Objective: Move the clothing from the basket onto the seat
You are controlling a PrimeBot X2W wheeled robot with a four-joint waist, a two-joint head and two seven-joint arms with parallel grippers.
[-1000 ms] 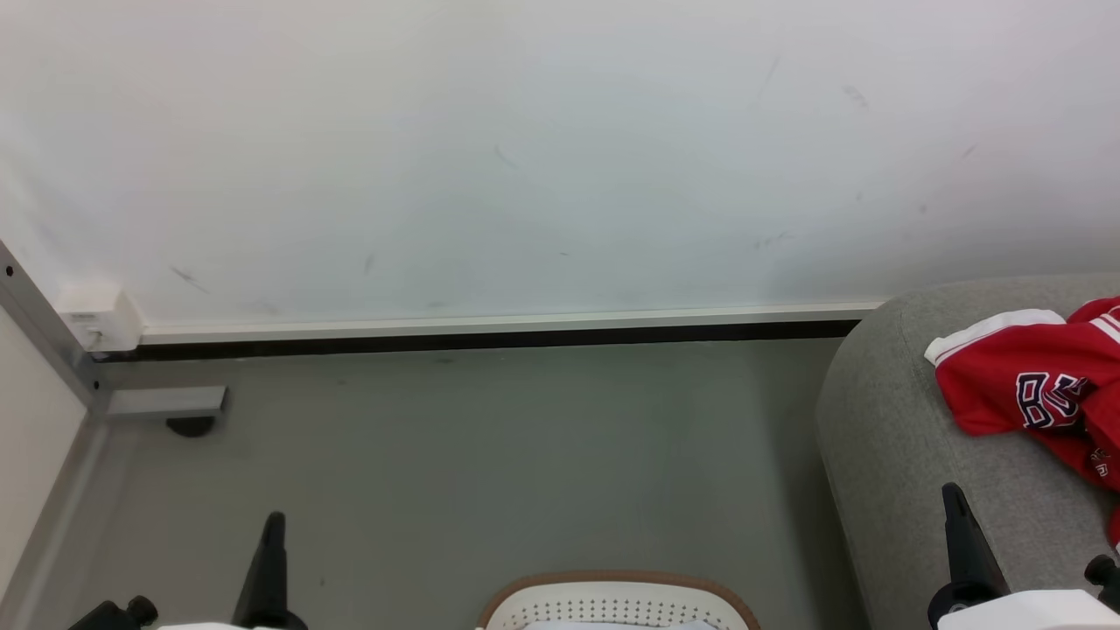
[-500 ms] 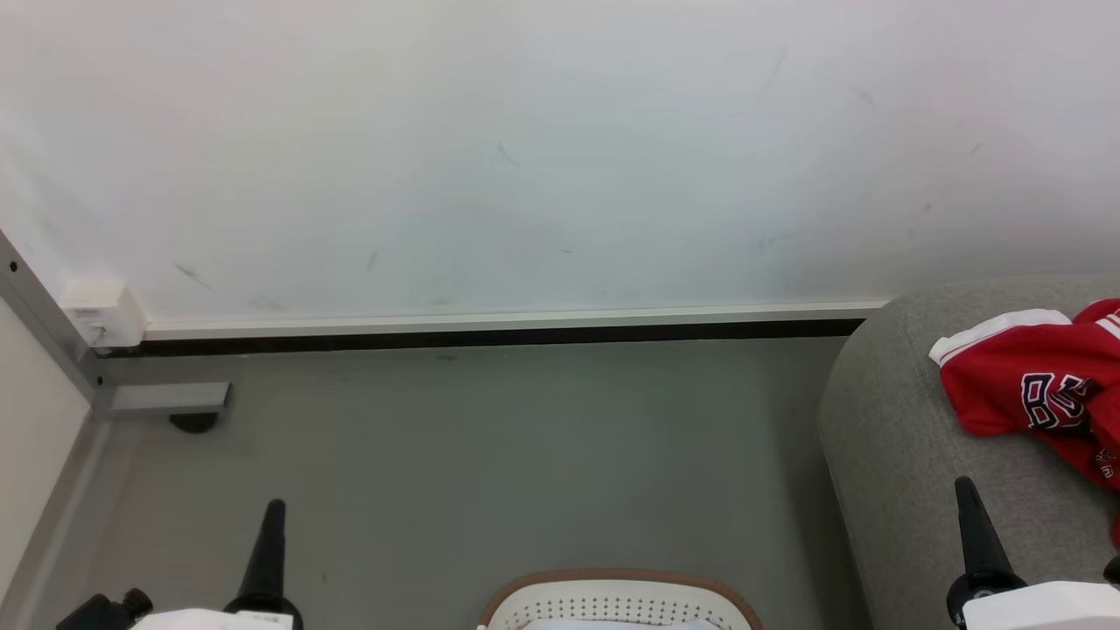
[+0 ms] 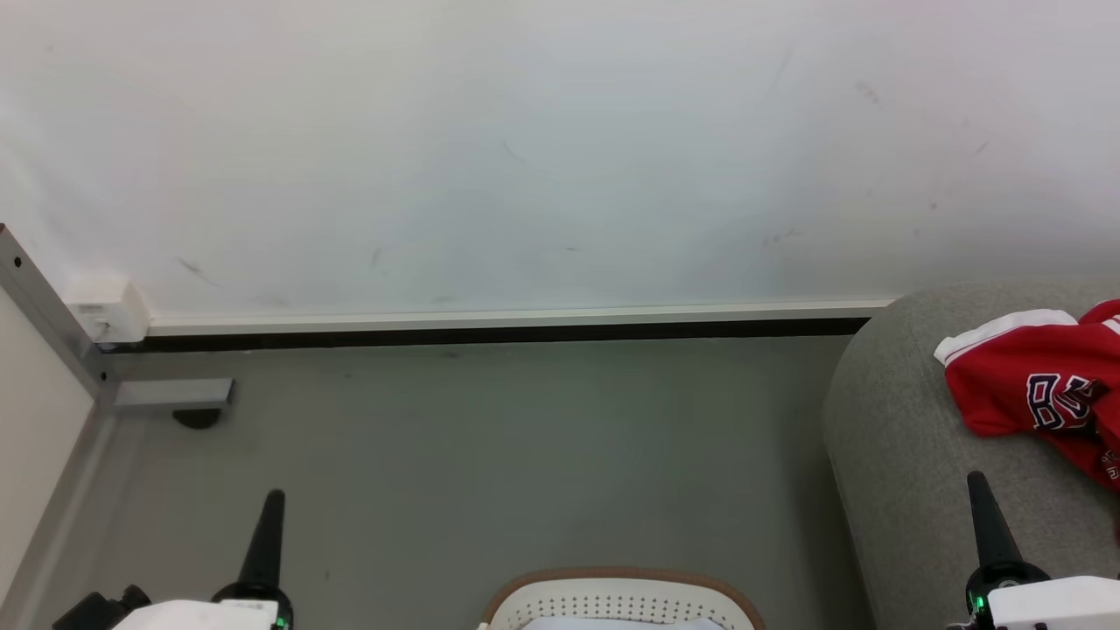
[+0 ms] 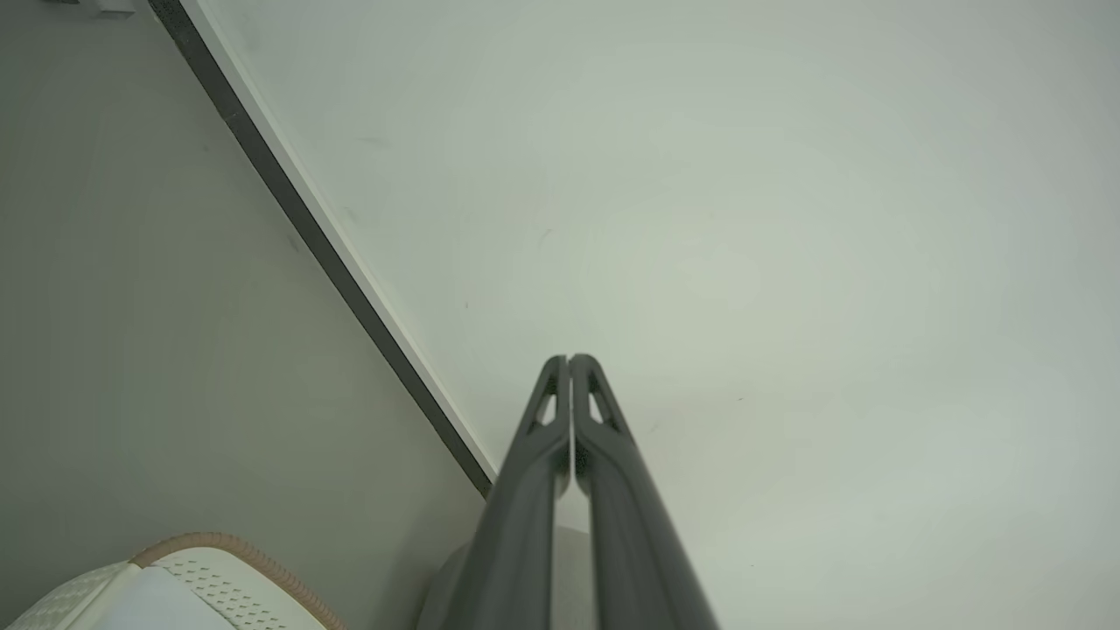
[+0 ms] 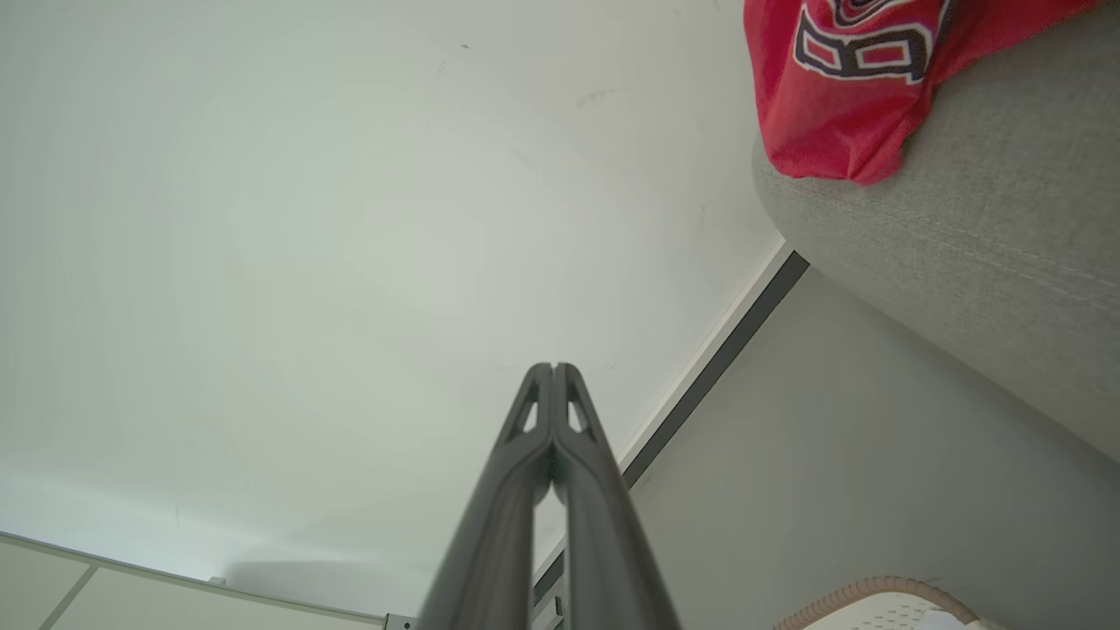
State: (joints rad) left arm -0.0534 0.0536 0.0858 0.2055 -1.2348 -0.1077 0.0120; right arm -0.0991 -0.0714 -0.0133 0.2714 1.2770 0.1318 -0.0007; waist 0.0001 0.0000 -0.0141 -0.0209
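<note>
Clothing (image 3: 1041,385) lies on the seat (image 3: 901,455) at your right, well apart from the basket (image 3: 612,582). Work outward to it.

Nearest you, at the lower left of the head view, your left gripper (image 4: 569,359) hangs over the grey floor (image 3: 490,455). Its wrist view shows the two dark fingers pressed together tip to tip, with nothing between them. At the lower right, your right gripper (image 5: 553,367) is clenched the same way and holds nothing. In the head view its tip shows against the seat's grey fabric, and the right wrist view shows its fingers clear of the seat.

Between the two grippers, at the bottom edge, you see the far part of the basket. Its brown rim, perforated white side and a strip of white liner are in view. You cannot tell what else is in it.

Further out on the right, the red jersey rests crumpled on top of the seat near its rounded corner. It shows a white striped band and dark lettering outlined in white.

Beyond the floor, a dark baseboard (image 3: 490,335) runs along the foot of the white wall (image 3: 525,157). A metal frame post (image 3: 52,324) stands at the far left.
</note>
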